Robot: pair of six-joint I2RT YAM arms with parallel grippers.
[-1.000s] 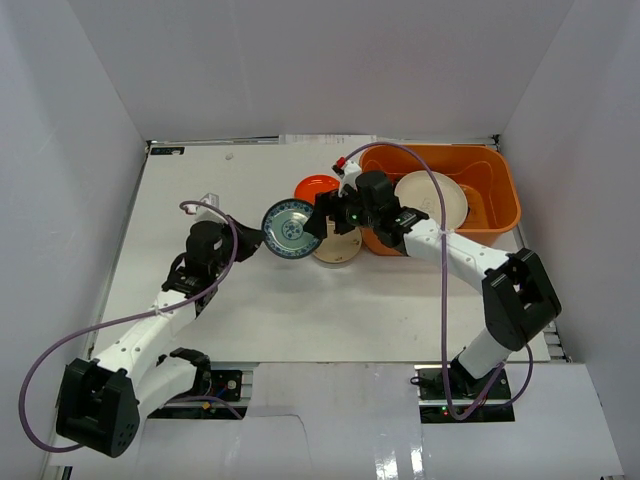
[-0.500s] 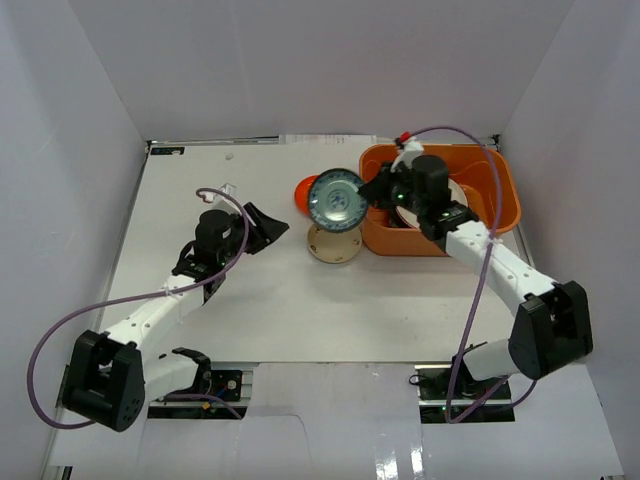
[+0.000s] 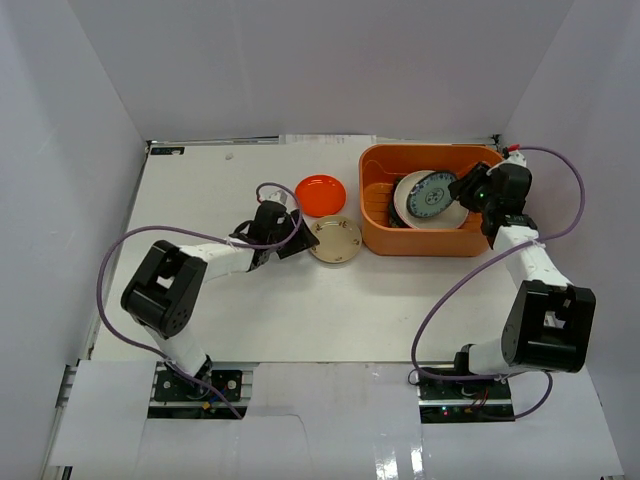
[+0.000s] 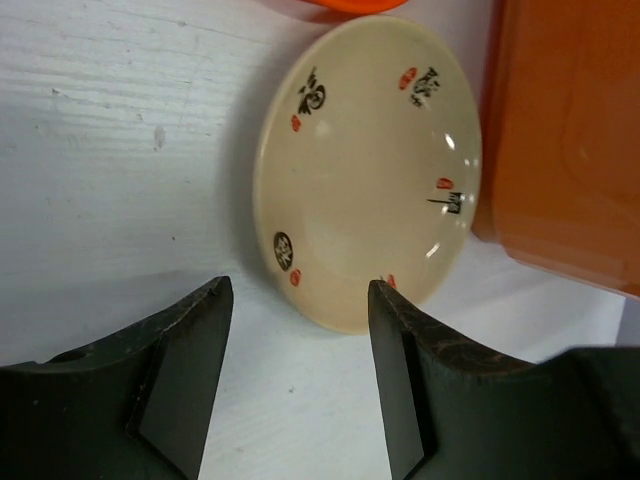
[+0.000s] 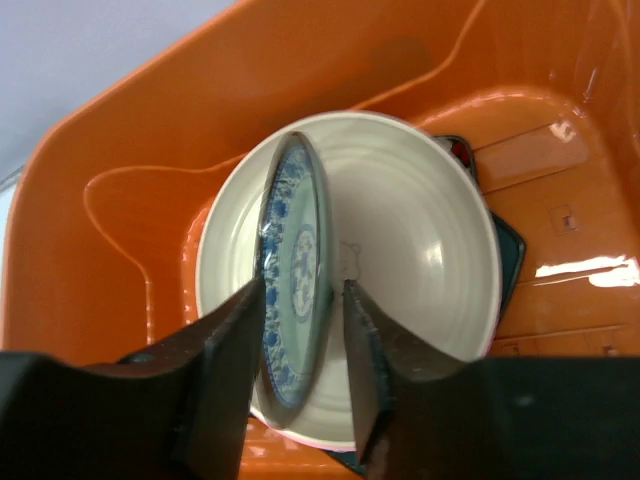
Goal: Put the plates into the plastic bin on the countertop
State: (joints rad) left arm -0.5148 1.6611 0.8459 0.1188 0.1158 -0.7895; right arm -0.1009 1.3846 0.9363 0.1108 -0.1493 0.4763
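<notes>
The orange plastic bin [image 3: 376,236] stands at the back right of the white countertop [image 3: 200,290]. Inside it a large cream plate [image 3: 443,218] lies flat. On that plate the blue-patterned plate [image 5: 296,280] is tilted, its patterned face showing from above [image 3: 432,195]. My right gripper [image 5: 303,290] straddles it, open. The plate leans on the left finger and a gap shows at the right finger [image 5: 362,340]. A teal plate edge [image 5: 506,262] peeks from under the cream plate. My left gripper [image 4: 298,292] is open and low. The tan plate [image 4: 370,160] lies just beyond its fingertips.
The round orange-red plate [image 3: 320,192] lies on the counter behind the tan plate [image 3: 335,240], left of the bin. The bin's near wall [image 4: 570,150] is close to the right of the tan plate. Pale walls enclose the counter on three sides.
The right arm carried the blue-patterned plate from mid-counter into the bin and its jaws have parted. The left arm swung right to the tan plate with its jaws opened.
</notes>
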